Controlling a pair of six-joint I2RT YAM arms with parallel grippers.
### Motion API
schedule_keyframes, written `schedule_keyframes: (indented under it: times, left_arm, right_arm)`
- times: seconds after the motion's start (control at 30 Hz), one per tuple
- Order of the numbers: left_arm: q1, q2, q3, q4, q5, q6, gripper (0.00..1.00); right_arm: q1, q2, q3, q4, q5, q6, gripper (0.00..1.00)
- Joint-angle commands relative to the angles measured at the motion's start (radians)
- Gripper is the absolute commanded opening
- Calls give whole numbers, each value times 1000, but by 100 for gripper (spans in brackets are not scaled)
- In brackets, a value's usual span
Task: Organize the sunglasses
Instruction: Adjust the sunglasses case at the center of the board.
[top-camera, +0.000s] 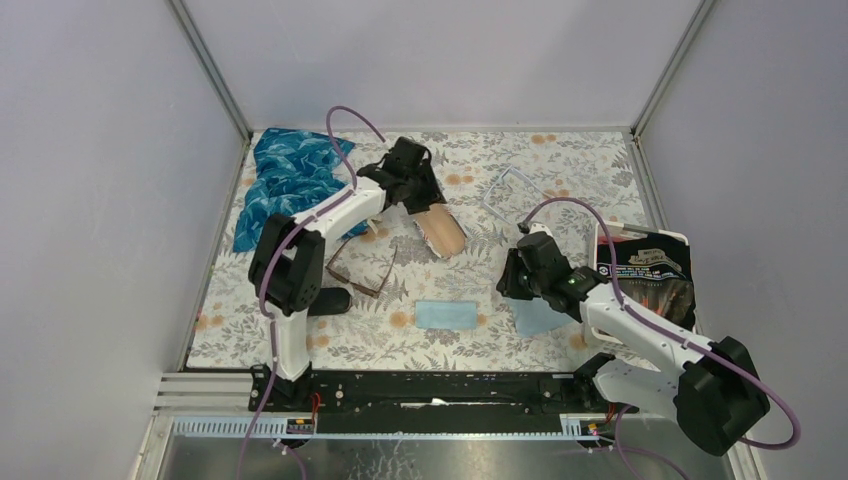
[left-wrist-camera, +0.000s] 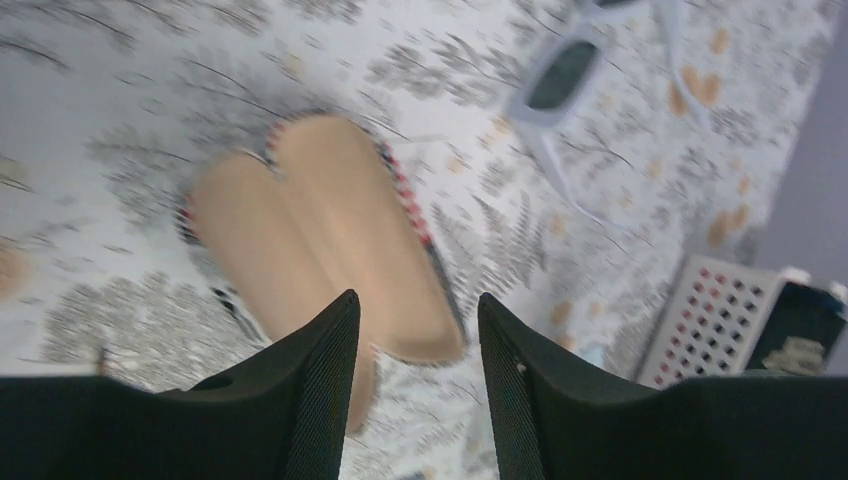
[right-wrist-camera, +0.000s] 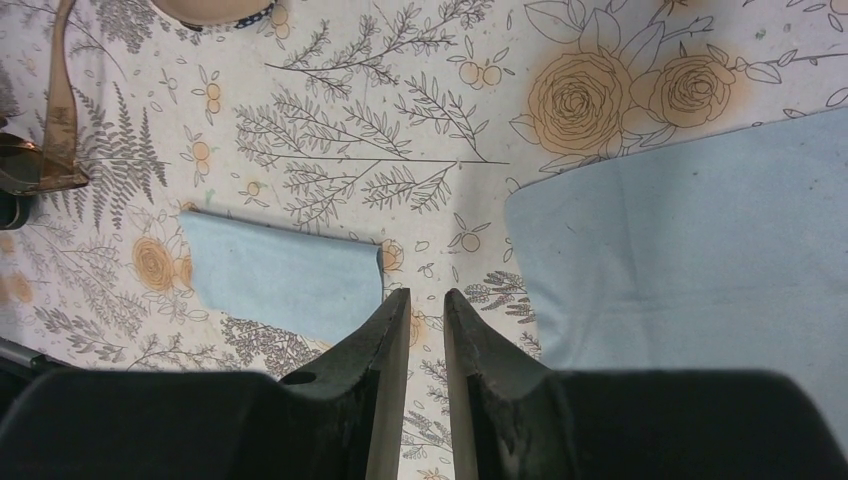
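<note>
– Was the left claw (left-wrist-camera: 417, 300) holding anything over the tan case (left-wrist-camera: 320, 230)?

– No. Its jaws stood apart with nothing between them. It hung just above the case, which lay open and looked empty.

– And the sunglasses (top-camera: 360, 268)?

– Flat on the table, left of the case and nearer the arm bases, with nothing touching them. Their arms seemed unfolded, though I could not be sure.

– The right claw (right-wrist-camera: 427, 295)?

– Right of the case, also nearer the bases. Its jaws were almost together with a thin gap, gripping nothing, over bare table between a small blue cloth (right-wrist-camera: 285, 275) and a larger blue cloth (right-wrist-camera: 690, 250).

– So which step was in hand?

– As I judged it, the case was ready and the packing was not yet done. The next move called for the left claw to travel from the case to the sunglasses. It would need to pinch them at the frame rather than a slim arm, then lay them lengthwise in the case.

– Any trap?

– The clear-framed glasses (left-wrist-camera: 565, 75) lay right of the case, and those were the wrong pair.
</note>
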Motion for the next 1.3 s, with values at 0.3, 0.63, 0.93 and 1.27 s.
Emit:
schedule_keyframes:
  times: [0.3, 0.63, 0.93, 1.27]
  left_arm:
    - [88, 165, 70, -126, -45, 129, 50]
    - [82, 55, -131, -35, 20, 70, 44]
    - [49, -17, -143, -35, 45, 65, 44]
    - [-7, -236, -267, -15, -6, 26, 49]
  right_arm:
    - [-4, -84, -29, -15, 11, 22, 27]
    - [-4, -51, -22, 10, -11, 14, 27]
    - [-4, -33, -5, 15, -25, 7, 27]
    - [-4, -30, -39, 58, -100, 49, 28]
